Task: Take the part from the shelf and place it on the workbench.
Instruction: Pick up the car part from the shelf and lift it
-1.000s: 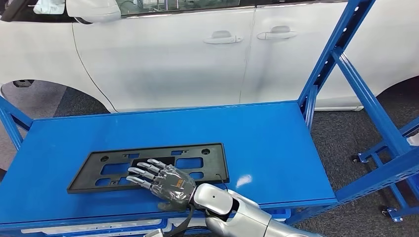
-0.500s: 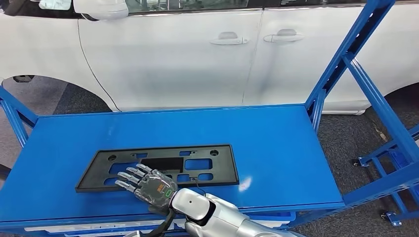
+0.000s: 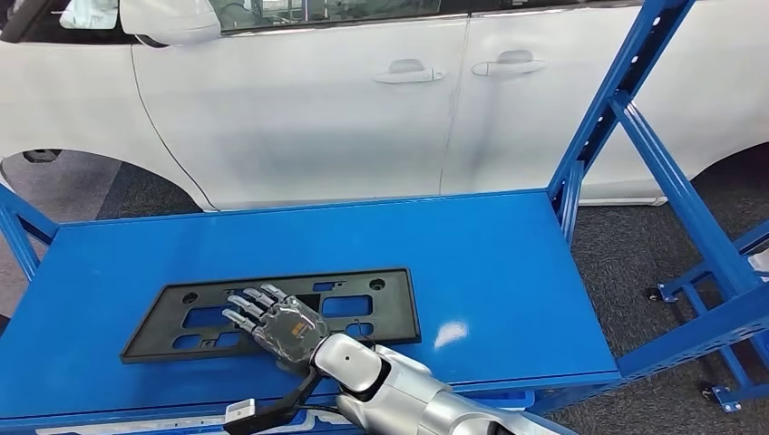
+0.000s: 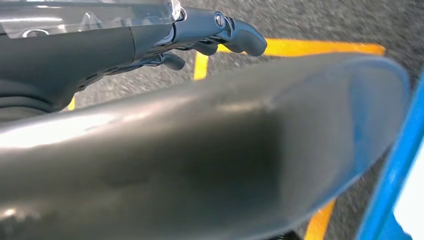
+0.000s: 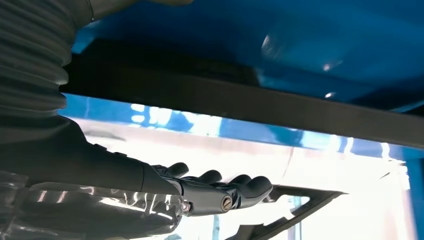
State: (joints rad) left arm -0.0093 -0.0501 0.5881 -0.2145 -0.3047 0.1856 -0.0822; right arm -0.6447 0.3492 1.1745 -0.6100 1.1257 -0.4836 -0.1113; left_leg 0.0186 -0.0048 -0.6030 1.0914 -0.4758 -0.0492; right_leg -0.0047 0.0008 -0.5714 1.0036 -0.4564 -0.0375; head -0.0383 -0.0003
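Observation:
The part is a flat black plate with several cut-outs (image 3: 381,304). It lies flat on the blue bench top (image 3: 490,263), towards the front left. My right hand (image 3: 277,324) hovers over its near middle, fingers stretched out and spread over the top. In the right wrist view the plate's near edge (image 5: 280,107) runs as a dark bar between the grey thumb side and the dark fingers (image 5: 220,192), with a gap between the fingers and the bar. My left hand (image 4: 200,35) hangs over the floor with loosely bent fingers and holds nothing.
A white car (image 3: 317,109) stands close behind the bench. Slanted blue frame struts (image 3: 635,136) rise at the right end, and another blue strut (image 3: 18,231) stands at the left end. Grey carpet with yellow floor lines (image 4: 320,48) lies below.
The camera swayed left and back. My right hand and forearm have shifted left and a little farther over the plate. The plate has stayed flat in its place.

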